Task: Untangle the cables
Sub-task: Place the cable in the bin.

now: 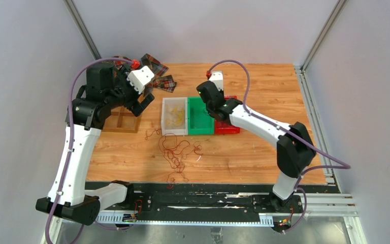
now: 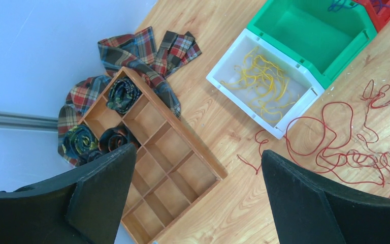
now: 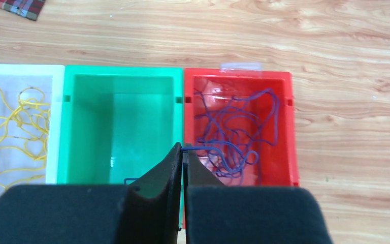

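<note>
Expect thin, limp, very light strands, quick to snag. Find the red-brown cables (image 1: 175, 152) loose on the table (image 1: 264, 157) before the bins, the yellow cables (image 2: 264, 81) in the white bin (image 2: 244, 108), the purple cables (image 3: 236, 129) in the red bin (image 3: 236, 74). Take by a free end or outer loop, never mid-tangle. Note the right gripper (image 3: 183, 152) pressed together on one purple strand (image 3: 205, 148) (seemingly), the left gripper (image 2: 198, 152) wide apart, empty. Cannot follow single crossings in the red-brown heap.

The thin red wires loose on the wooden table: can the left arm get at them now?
Probably yes: the left gripper is open and empty, and the red wires lie uncovered nearby, nothing in between.
</note>
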Controlling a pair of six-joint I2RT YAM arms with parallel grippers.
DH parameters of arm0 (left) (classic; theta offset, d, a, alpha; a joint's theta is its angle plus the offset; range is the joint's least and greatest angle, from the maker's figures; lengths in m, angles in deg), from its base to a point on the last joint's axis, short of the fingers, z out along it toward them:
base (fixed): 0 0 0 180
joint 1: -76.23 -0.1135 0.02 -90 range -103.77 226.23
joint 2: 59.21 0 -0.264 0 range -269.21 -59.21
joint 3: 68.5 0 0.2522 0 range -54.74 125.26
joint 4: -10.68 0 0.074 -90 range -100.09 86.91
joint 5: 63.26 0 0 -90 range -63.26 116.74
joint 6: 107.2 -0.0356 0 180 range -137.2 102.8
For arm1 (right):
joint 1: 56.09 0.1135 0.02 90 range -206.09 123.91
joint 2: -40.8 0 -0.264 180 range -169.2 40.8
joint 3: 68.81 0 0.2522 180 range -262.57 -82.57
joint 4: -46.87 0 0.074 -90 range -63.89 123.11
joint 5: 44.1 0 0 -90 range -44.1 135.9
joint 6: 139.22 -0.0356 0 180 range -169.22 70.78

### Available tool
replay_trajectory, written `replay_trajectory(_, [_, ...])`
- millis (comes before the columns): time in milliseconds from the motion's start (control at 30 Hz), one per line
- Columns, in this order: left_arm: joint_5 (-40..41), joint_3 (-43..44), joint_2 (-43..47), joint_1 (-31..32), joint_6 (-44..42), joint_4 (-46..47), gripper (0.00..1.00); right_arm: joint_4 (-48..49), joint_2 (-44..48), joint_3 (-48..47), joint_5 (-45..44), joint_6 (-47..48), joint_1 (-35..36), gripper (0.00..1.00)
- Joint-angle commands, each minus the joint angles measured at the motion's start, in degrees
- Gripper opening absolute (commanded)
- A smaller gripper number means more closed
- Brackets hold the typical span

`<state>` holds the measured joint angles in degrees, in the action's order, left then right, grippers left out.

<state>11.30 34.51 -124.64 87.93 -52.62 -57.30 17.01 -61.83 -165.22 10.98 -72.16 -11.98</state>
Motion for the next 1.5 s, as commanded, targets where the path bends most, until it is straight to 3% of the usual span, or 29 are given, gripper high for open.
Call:
replay_trajectory(0, [-0.8, 1.6, 0.5, -0.5, -0.3, -0.2, 0.98, 1.8, 4.6, 7.3, -1.3, 0.1, -3.3, 0.01])
replay_trajectory(233, [-1.4, 2.2, 0.2, -0.5, 0.0, -0.2, 0.98, 2.0, 2.9, 11.7, 6.4, 0.6, -9.6, 0.01])
replay_trajectory(467, [-1.7, 3.2, 0.1, -0.5, 0.5, -0.9, 0.98, 0.8, -5.8, 7.1, 8.8, 4.9, -11.2, 0.01])
replay_trajectory(633, [-1.2, 3.1, 0.1, -0.5, 0.0, -1.5, 0.98, 0.1, -9.3, 3.8, 15.9, 5.9, -11.4, 0.01])
replay_trajectory(667, [-1.2, 3.1, 0.0, -0.5, -0.1, -1.7, 0.98, -0.6, -9.7, 2.8, 17.3, 5.9, -11.6, 0.01])
replay_trajectory(733, [-1.2, 3.1, 0.0, -0.5, -0.2, -1.8, 0.98, -2.2, -9.5, 1.1, 21.0, 5.3, -12.4, 0.14])
replay_trajectory(800, [-1.6, 3.1, 0.1, -0.5, -0.6, -2.0, 0.98, -4.9, -7.4, -0.5, 25.1, 3.4, -13.7, 0.31])
replay_trajectory(900, [-2.9, 3.5, 0.8, -0.5, -1.2, -2.0, 0.98, -5.5, -1.4, -0.2, 30.9, 2.1, -15.3, 0.45])
replay_trajectory(1100, [-4.6, 3.1, 1.2, -0.5, -0.8, -2.0, 0.98, -10.6, 2.8, -0.7, 29.0, 5.1, -15.5, 0.48])
replay_trajectory(1267, [-4.8, 1.1, 2.2, -0.5, -1.2, -2.1, 0.98, -12.7, 7.1, 3.6, 30.0, 4.4, -14.7, 0.38])
replay_trajectory(1467, [-8.8, -6.3, 3.8, -0.5, -3.0, -4.1, 0.98, -2.0, 19.8, 18.0, 30.2, 5.4, -3.5, 0.47])
